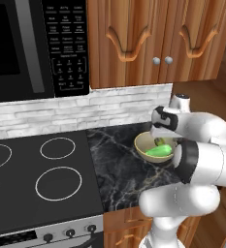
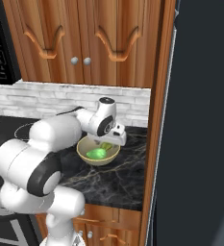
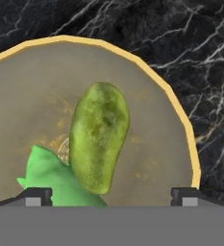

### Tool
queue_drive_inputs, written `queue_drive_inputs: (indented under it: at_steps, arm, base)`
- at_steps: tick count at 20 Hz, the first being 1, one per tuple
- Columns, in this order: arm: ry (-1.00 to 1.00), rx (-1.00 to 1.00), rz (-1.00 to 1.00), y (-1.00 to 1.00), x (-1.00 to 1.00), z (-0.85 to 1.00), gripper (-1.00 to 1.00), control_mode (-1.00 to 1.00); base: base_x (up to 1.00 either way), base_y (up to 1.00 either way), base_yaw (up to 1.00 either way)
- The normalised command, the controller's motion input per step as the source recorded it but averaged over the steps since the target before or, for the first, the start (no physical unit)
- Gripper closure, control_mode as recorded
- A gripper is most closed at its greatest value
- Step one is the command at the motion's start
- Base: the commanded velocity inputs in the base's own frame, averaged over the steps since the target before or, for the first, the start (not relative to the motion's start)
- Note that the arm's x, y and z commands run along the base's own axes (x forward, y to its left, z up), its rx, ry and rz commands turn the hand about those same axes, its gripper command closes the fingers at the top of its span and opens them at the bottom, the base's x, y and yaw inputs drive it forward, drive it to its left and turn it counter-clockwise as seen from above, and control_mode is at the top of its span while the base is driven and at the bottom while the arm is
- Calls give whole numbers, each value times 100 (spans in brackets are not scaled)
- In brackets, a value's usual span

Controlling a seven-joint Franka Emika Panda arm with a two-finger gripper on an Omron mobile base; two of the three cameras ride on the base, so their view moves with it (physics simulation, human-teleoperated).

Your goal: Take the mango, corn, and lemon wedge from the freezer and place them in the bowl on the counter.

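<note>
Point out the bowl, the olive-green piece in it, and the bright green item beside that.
bowl (image 3: 183, 115): hand view, bare tan rim.
olive-green piece (image 3: 99, 137): hand view, middle of its top.
bright green item (image 2: 97, 153): right base view, its middle.

The arm hid the near side of the bowl. The green item was cut off by the hand view's bottom.

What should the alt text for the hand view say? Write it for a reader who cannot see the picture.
An oblong, mottled olive-green fruit lies in a round shallow tan bowl with a yellow rim, overlapping a bright green smooth item at the lower left. The open gripper hangs above, fingertips far apart, over a black marble-look counter with white veins.
</note>
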Motion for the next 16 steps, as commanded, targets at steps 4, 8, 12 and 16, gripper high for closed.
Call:
queue_drive_inputs:
  at_steps: [4,8,12,16]
  arm:
    - [-5,0,0,13,-56,48,-100,-100]
    - [-1,-2,0,45,-49,49,-100,-100]
    - [0,-4,0,52,-41,42,-100,-100]
    - [0,-1,0,13,-55,48,-100,-100]
  base:
    - [0,0,0]
    - [0,0,0]
    - [0,0,0]
    - [0,0,0]
